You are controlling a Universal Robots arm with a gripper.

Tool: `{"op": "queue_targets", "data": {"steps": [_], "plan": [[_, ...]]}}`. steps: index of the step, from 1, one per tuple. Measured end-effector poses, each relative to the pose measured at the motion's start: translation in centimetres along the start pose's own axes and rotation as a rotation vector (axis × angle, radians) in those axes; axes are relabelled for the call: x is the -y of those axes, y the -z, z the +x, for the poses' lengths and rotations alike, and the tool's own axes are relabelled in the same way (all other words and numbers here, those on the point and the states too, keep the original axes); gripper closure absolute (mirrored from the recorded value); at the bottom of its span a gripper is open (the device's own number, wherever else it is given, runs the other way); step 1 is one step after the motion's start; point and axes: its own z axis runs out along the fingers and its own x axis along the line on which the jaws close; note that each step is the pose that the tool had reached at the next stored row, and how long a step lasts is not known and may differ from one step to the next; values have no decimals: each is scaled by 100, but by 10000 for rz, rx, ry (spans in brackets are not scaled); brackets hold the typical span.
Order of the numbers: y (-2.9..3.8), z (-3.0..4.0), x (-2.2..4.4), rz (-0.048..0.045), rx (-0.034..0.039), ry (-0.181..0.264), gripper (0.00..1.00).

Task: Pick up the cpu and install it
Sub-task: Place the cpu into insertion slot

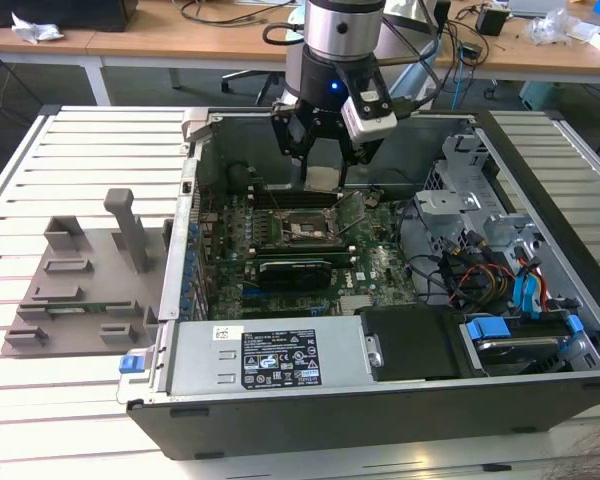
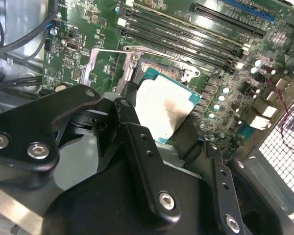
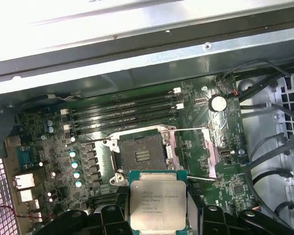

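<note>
Nearest, in both wrist views, the black gripper, closed to just the width of the cpu and gripping it by two opposite edges, with one finger on each side. Between the jaws, the silver-grey top plate, level and turned toward the first wrist camera, with a thin green border at the two free edges; in the second wrist view, pale with a brownish mark near the middle. Held in the air above the green motherboard, not seated anywhere. Just beyond the chip, the open socket, bare and dark inside, with its metal retention frame swung up to one side. Further on, the row of long black memory slots and then the grey wall of the computer case. In the exterior view, the same gripper hanging inside the open case with the cpu above and a little behind the socket. Outside the case, on the exterior view's left, a grey holder tray on the slatted white table. Farthest back, wooden desks with cables.
</note>
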Motion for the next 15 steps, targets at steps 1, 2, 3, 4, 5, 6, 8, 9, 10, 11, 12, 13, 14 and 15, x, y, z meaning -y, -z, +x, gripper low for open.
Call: {"op": "queue_targets", "data": {"steps": [1, 2, 3, 4, 5, 6, 8, 9, 10, 11, 12, 13, 14, 15], "plan": [[-1, 0, 0, 1, -1, -90, 45], [-1, 0, 0, 2, -2, -141, 45], [-2, 0, 0, 2, -3, -187, 45], [-3, 0, 0, 3, -5, -262, 45], [-3, 0, 0, 2, -5, -308, 45], [-4, 0, 0, 3, -6, -361, 45], [-5, 0, 0, 3, -7, -460, 45], [-6, 0, 0, 4, -10, -554, 45], [-6, 0, 0, 5, -11, -608, 45], [-7, 0, 0, 5, -12, -676, 45], [-7, 0, 0, 6, -13, -765, 45], [-8, 0, 0, 6, -15, -829, 45], [-9, 0, 0, 6, -15, -882, 45], [-10, 0, 0, 6, -17, -963, 45]]}}
